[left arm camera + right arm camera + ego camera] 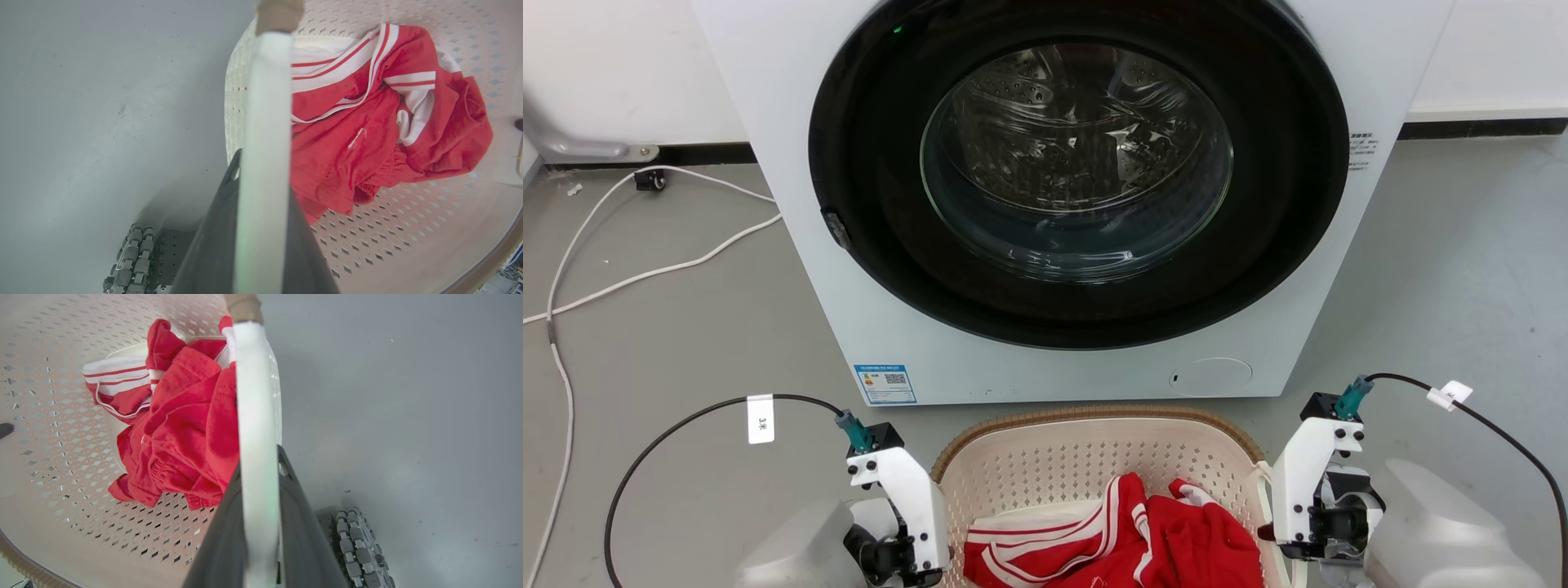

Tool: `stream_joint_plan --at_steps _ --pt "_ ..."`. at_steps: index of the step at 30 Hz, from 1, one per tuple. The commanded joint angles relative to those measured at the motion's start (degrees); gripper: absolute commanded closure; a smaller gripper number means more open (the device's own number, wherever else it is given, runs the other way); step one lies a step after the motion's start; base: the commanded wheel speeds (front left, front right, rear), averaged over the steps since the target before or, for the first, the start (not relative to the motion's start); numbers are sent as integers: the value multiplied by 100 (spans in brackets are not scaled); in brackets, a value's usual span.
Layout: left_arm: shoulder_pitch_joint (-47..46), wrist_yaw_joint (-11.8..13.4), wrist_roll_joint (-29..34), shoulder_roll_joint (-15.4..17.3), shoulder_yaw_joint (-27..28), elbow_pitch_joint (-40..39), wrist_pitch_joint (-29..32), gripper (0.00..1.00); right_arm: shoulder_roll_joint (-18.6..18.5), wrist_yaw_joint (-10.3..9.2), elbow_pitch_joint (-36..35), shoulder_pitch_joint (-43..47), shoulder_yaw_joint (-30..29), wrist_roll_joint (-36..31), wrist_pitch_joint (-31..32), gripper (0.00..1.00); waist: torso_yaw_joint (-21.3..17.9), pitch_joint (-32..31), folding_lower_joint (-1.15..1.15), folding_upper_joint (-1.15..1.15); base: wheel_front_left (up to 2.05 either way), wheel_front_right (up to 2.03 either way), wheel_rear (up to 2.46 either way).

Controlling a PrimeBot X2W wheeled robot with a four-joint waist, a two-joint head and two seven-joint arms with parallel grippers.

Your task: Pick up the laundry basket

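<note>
I'm in a bare laundry room. A white front-loading washer (pixel 1078 204) stands on a plain grey floor (pixel 670 343) against a white wall (pixel 605 65) with dark skirting (pixel 1486 127). A loose white cable (pixel 645 273) trails across the floor, and a laundry basket (pixel 1094 457) before me holds red clothes (pixel 1152 539).

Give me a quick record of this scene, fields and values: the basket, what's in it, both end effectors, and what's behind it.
basket: cream, perforated, brown rim
contents: red garment with white stripes
left end effector: shut on left handle
right end effector: shut on right handle
lifted: cannot tell
behind: washer, white front-loader
</note>
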Motion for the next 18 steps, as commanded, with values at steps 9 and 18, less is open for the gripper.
stream_joint_plan --at_steps 9,18 --pt "21 -75 -93 -94 -17 -72 -53 100 89 29 -18 -99 8 87 -16 100 7 -2 0 0 0 0 0" --pt "23 -75 -123 -96 -32 -61 -85 100 87 29 6 -117 19 103 -21 100 7 -2 0 0 0 0 0"
